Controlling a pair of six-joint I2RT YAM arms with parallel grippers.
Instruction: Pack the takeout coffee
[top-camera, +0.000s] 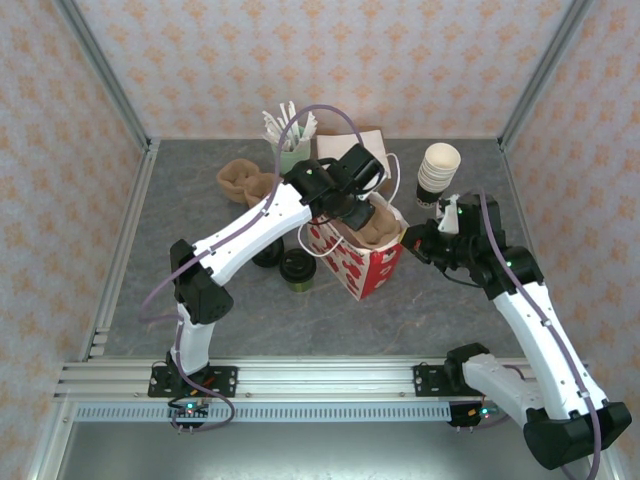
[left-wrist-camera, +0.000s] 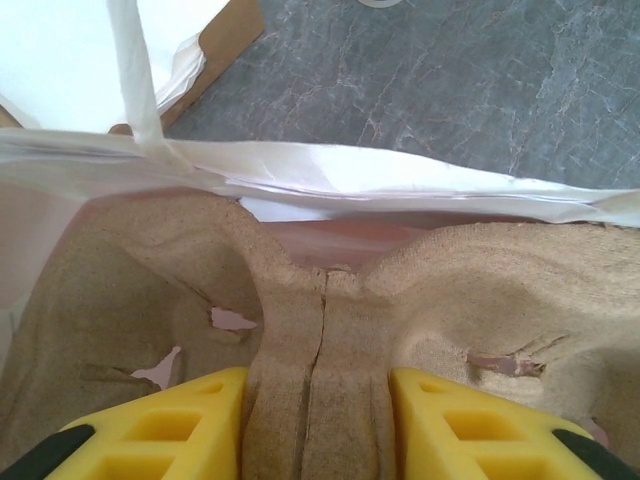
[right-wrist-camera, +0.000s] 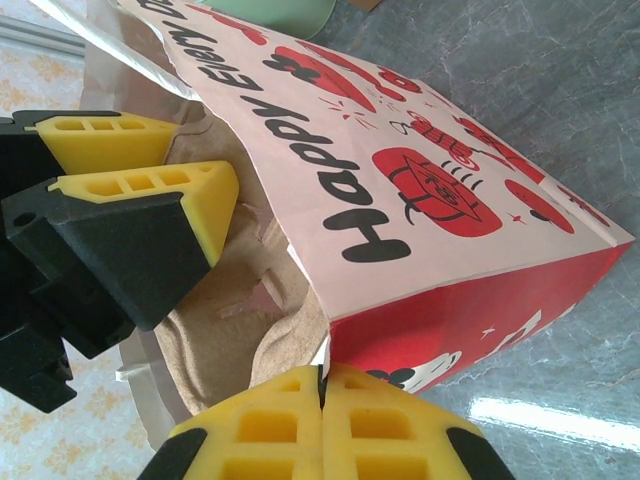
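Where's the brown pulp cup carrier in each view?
Top external: carrier centre, in the mouth of the red-and-white bag.
Left wrist: carrier lower half, ridge between the left fingers.
Right wrist: carrier lower left, inside the bag.
Shared landmark: the red-and-white bag.

Bright, even light; glare streaks the table (right-wrist-camera: 556, 415); the right pincer (right-wrist-camera: 322, 390) looks perhaps slightly soft up close

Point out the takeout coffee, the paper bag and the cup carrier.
takeout coffee (top-camera: 296, 267): top view, black lid.
paper bag (right-wrist-camera: 440, 190): right wrist view, printed side.
cup carrier (left-wrist-camera: 318, 340): left wrist view, centre ridge.
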